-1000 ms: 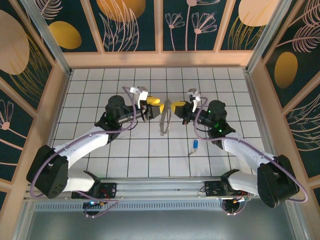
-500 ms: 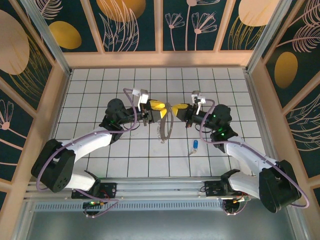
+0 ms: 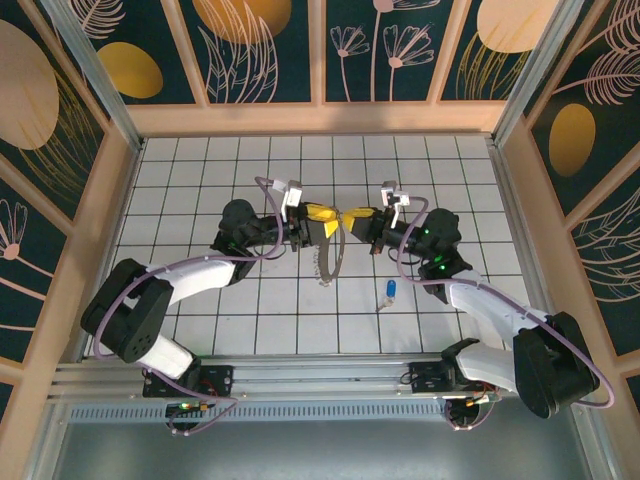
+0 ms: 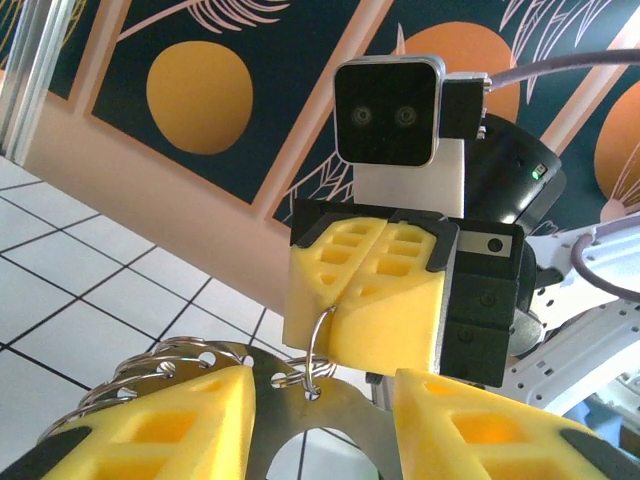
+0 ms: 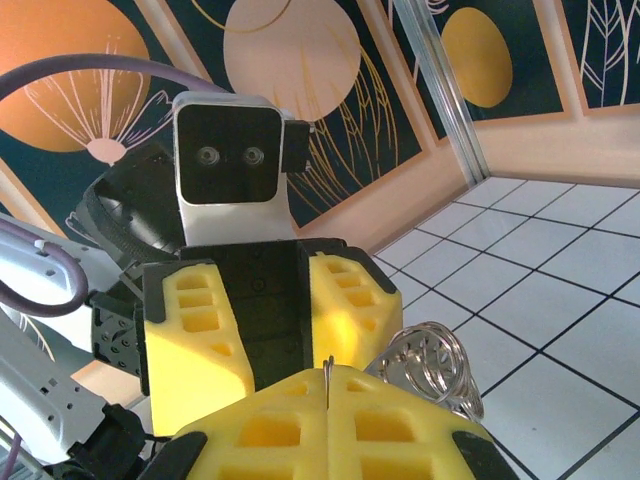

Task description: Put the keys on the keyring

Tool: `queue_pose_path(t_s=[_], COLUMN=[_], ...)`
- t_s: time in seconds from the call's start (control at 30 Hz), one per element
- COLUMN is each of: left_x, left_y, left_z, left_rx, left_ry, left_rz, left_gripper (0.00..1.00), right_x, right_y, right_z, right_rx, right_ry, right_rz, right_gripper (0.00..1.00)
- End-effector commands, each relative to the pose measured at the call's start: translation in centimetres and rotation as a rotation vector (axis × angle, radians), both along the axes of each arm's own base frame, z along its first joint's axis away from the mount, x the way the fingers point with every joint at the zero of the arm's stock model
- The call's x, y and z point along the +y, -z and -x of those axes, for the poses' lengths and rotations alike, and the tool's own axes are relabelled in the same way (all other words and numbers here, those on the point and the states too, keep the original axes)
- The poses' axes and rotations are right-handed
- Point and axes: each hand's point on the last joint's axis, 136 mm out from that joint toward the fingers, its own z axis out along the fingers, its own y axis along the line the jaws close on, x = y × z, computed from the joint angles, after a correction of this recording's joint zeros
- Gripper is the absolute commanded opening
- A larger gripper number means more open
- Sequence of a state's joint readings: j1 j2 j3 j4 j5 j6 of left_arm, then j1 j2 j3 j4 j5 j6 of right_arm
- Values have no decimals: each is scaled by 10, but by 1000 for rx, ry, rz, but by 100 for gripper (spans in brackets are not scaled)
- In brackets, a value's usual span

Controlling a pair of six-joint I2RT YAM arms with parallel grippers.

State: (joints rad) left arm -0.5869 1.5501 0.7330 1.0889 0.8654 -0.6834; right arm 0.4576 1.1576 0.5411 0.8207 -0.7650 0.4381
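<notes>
- Yellow-padded fingers of the left pincer (image 3: pixel 320 222) and the right pincer (image 3: pixel 357 217) meet nose to nose over the middle of the white tiled table (image 3: pixel 200 160).
- Between them hangs the keyring (image 3: pixel 328 258), a silvery loop seen nearly edge-on from above. Its top is up at the fingertips and the rest drops below them toward the near side.
- Left pincer: in its own wrist view the two fingers (image 4: pixel 190 420) stand apart, and a flat grey metal piece of the keyring spans the gap, just beyond the fingertips. It is not clamped on that piece. A stack of small silvery coils (image 4: pixel 165 362) sits just left of it.
- Right pincer: its pads are pressed together, with a thin wire loop (image 4: pixel 320 345) of the keyring pinched in the seam. The right wrist view shows the wire's end (image 5: pixel 328 366) rising from that seam, and the coils (image 5: pixel 430 362) just beside it.
- Blue key (image 3: pixel 390 291): lies flat on the table, near the right arm's forearm and to the near right of the hanging keyring. It is apart from both pincers and touches neither.
</notes>
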Motion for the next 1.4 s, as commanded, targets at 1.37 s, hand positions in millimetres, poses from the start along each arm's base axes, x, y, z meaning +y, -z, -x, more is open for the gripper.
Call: queue_pose_path(t_s=[1.37], left_x=[-17], left_y=[4], left_z=[10], left_rx=[-65], left_ry=[112], left_rz=[-51], left_gripper=[13], right_x=[6], right_y=[-6], right_z=[-9], right_rx=[4], right_ry=[-27], right_rz=[-29], right_gripper=[0])
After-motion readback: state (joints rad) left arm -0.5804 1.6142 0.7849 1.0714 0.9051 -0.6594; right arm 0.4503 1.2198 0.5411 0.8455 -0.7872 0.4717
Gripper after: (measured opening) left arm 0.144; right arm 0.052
